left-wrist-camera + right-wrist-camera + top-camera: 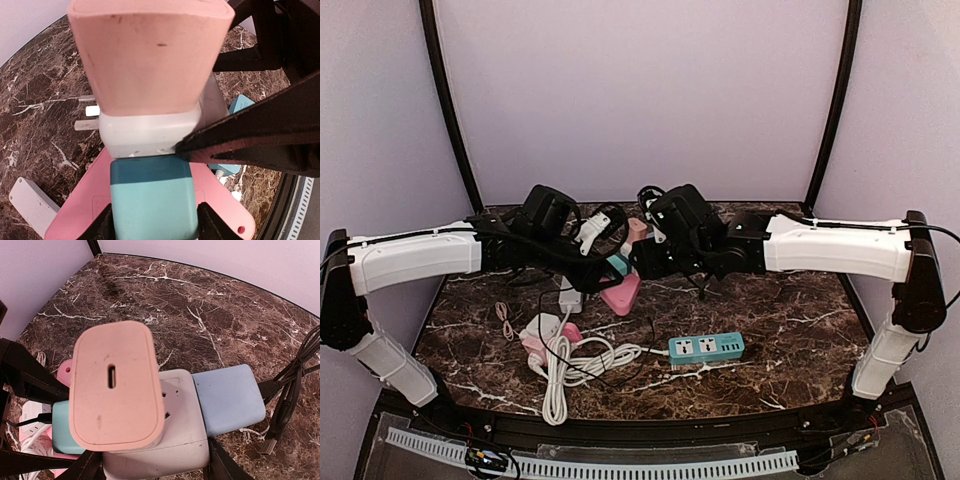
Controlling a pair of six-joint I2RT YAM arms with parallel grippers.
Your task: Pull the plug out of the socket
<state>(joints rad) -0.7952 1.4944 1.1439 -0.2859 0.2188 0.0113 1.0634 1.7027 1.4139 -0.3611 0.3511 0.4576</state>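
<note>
The teal plug (150, 200) sits in one face of the white cube socket (150, 132), held in the air above the middle of the tabletop (790, 320). The left arm's fingers (102, 230) are clamped on the plug's two sides, so its long axis runs straight out from them into the cube. The right arm's fingers (87, 470) grip the cube from a neighbouring side, so the coming move looks like a straight pull apart along that line. A pink plug (116, 385) and a blue plug (227, 400) fill other faces close by, while a teal power strip (707, 347) and a white cable (560, 375) lie below, well clear.
</note>
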